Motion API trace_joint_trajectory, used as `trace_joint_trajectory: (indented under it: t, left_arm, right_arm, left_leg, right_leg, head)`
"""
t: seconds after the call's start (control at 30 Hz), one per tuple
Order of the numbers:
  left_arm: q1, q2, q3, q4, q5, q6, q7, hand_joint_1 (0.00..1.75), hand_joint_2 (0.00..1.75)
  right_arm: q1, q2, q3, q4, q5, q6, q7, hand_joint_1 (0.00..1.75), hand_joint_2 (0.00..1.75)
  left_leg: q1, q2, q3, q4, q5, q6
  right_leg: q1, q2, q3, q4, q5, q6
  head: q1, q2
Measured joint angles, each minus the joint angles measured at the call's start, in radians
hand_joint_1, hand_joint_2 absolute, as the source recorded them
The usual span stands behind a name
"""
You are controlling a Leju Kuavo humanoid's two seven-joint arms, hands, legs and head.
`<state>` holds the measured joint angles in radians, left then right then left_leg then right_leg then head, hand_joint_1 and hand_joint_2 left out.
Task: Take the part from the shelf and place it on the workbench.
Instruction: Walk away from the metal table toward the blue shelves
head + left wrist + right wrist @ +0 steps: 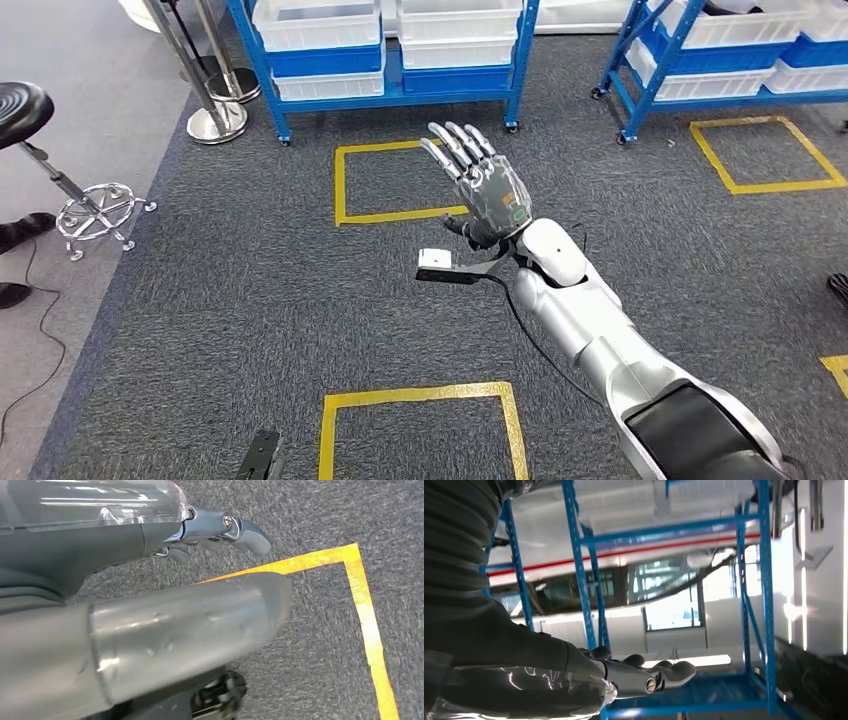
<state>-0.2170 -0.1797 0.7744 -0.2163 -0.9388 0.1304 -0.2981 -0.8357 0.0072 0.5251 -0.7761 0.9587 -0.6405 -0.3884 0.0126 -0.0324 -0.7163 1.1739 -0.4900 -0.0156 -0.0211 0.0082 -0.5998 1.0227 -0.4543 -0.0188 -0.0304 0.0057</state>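
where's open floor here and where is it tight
The dark grey carpet is bare inside the yellow taped square before the blue metal shelf with white bins, and inside the nearer yellow square. It is crowded at the far left, around the chrome stanchion bases and black stool. The open right hand holds nothing.

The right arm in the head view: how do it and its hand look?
The right arm has silver shells, a white wrist and a black band near the shoulder. A thin black cable runs beside it. The right hand is grey metal with silver fingers and a small green mark.
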Motion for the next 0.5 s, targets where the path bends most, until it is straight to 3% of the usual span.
trace_joint_trajectory:
  t: [0.07, 0.1, 0.13, 0.17, 0.23, 0.27, 0.33, 0.4, 0.47, 0.5]
  left_arm:
    - [0.006, 0.000, 0.002, 0.000, 0.003, -0.001, -0.004, 0.00, 0.00]
    - [0.011, 0.000, 0.004, 0.000, 0.005, -0.001, -0.006, 0.00, 0.00]
    - [0.017, 0.000, 0.006, 0.000, 0.006, -0.001, -0.009, 0.00, 0.00]
    - [0.023, 0.001, 0.009, 0.000, 0.007, -0.002, -0.012, 0.00, 0.00]
    - [0.030, 0.004, 0.016, 0.000, 0.009, -0.004, -0.016, 0.00, 0.00]
    - [0.033, 0.006, 0.019, 0.000, 0.010, -0.004, -0.016, 0.00, 0.00]
    - [0.038, 0.008, 0.025, 0.000, 0.015, -0.005, -0.015, 0.00, 0.00]
    - [0.043, 0.010, 0.031, 0.000, 0.020, -0.006, -0.015, 0.00, 0.00]
    - [0.045, 0.012, 0.037, 0.000, 0.024, -0.010, -0.017, 0.00, 0.00]
    - [0.045, 0.012, 0.040, 0.000, 0.025, -0.015, -0.019, 0.00, 0.00]
  right_arm:
    - [0.022, 0.000, -0.017, 0.064, -0.012, 0.006, 0.015, 0.00, 0.00]
    - [0.033, 0.000, -0.025, 0.098, -0.016, 0.011, 0.027, 0.00, 0.00]
    - [0.045, 0.000, -0.032, 0.134, -0.018, 0.016, 0.039, 0.00, 0.00]
    - [0.057, 0.000, -0.038, 0.169, -0.021, 0.019, 0.051, 0.00, 0.00]
    - [0.082, -0.001, -0.048, 0.229, -0.024, 0.024, 0.070, 0.00, 0.00]
    - [0.092, -0.002, -0.052, 0.254, -0.024, 0.031, 0.077, 0.00, 0.00]
    - [0.109, -0.003, -0.057, 0.298, -0.027, 0.067, 0.102, 0.00, 0.00]
    - [0.126, -0.006, -0.065, 0.335, -0.040, 0.123, 0.136, 0.00, 0.87]
    - [0.145, -0.013, -0.083, 0.372, -0.071, 0.194, 0.173, 0.00, 1.75]
    - [0.158, -0.017, -0.097, 0.393, -0.092, 0.241, 0.195, 0.00, 1.75]
  left_leg:
    - [0.002, 0.022, -0.049, 0.102, -0.035, -0.004]
    - [0.003, 0.025, -0.050, 0.107, -0.028, -0.004]
    - [0.003, 0.026, -0.032, 0.075, -0.005, -0.003]
    - [0.003, 0.028, 0.004, 0.010, 0.028, 0.001]
    - [-0.003, 0.034, 0.075, -0.116, 0.067, 0.014]
    - [-0.006, 0.037, 0.093, -0.149, 0.071, 0.019]
    - [-0.011, 0.037, 0.099, -0.162, 0.068, 0.027]
    - [-0.006, 0.035, 0.109, -0.174, 0.072, 0.037]
    - [0.000, 0.032, 0.119, -0.187, 0.077, 0.047]
    - [0.000, 0.031, 0.120, -0.188, 0.076, 0.051]
  right_leg:
    - [0.004, -0.021, 0.001, 0.001, -0.003, -0.003]
    - [0.005, -0.029, 0.002, 0.001, -0.005, -0.004]
    - [0.006, -0.035, 0.004, 0.001, -0.006, -0.003]
    - [0.006, -0.040, 0.006, 0.001, -0.008, -0.001]
    - [0.009, -0.046, 0.009, 0.001, -0.012, 0.005]
    - [0.010, -0.048, 0.009, 0.001, -0.013, 0.008]
    - [0.010, -0.050, 0.011, -0.002, -0.012, 0.018]
    - [0.010, -0.044, 0.015, -0.001, -0.019, 0.030]
    - [0.009, -0.026, -0.011, 0.058, -0.058, 0.037]
    - [0.007, -0.018, -0.042, 0.120, -0.088, 0.040]
  head:
    - [0.000, 0.000]
    - [0.000, 0.000]
    - [0.000, 0.000]
    - [0.000, 0.000]
    - [0.000, 0.000]
    - [0.000, 0.000]
    - [0.000, 0.000]
    - [0.000, 0.000]
    - [0.001, 0.000]
    - [0.002, 0.000]
